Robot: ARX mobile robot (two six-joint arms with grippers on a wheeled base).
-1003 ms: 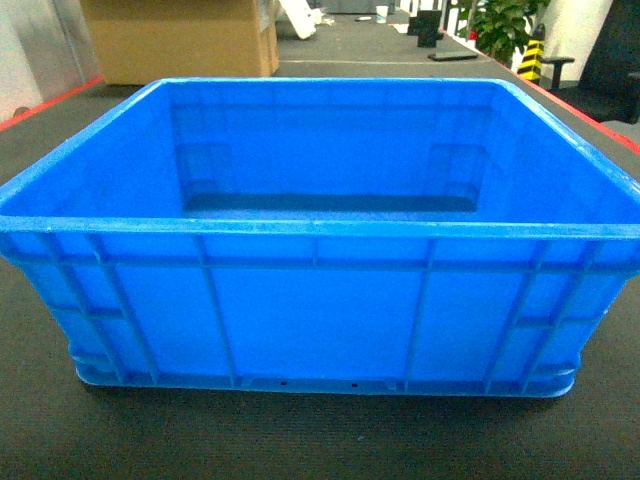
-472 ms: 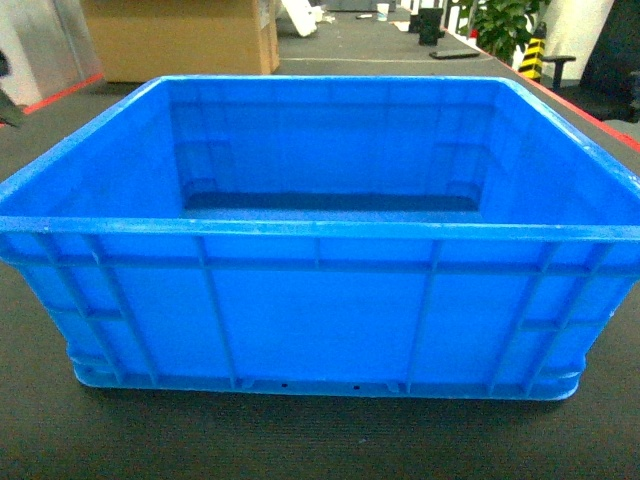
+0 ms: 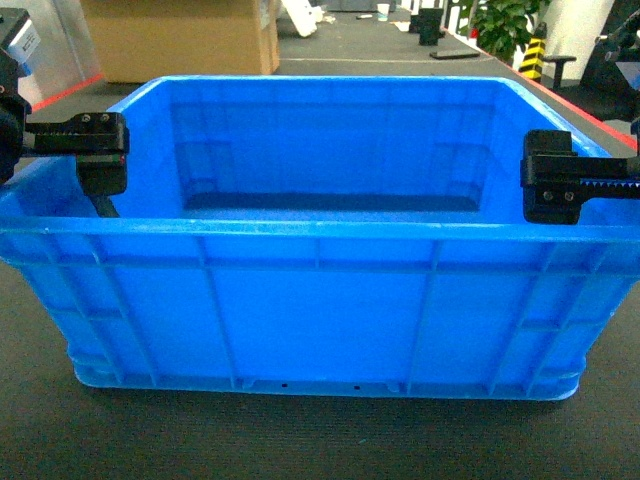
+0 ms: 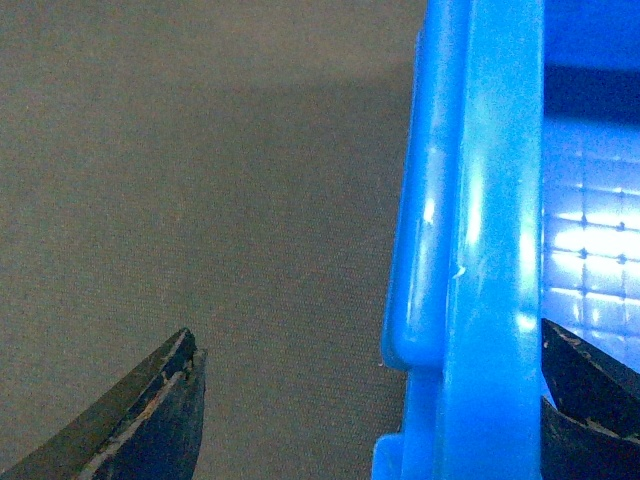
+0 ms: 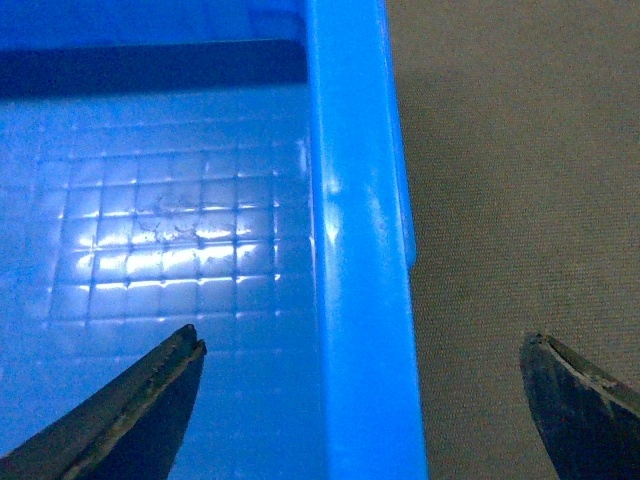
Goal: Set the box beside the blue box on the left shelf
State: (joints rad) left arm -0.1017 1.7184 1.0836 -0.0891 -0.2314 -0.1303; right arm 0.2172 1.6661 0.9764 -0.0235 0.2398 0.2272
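Left hand [image 4: 370, 400] spread wide astride the box [image 3: 320, 300] left rim; right hand [image 5: 365, 385] wide astride its right rim.

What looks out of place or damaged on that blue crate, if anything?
Nothing stands out. The large open-top blue plastic crate sits level on the dark floor, empty, with no visible cracks or spills. The left gripper and right gripper each straddle a side rim, open.

An indoor warehouse or workshop: dark carpet-like floor [image 3: 300, 440] edged with red lines, a large cardboard box [image 3: 180, 38], a potted plant [image 3: 505, 25], a yellow-and-black striped post [image 3: 533, 58] behind
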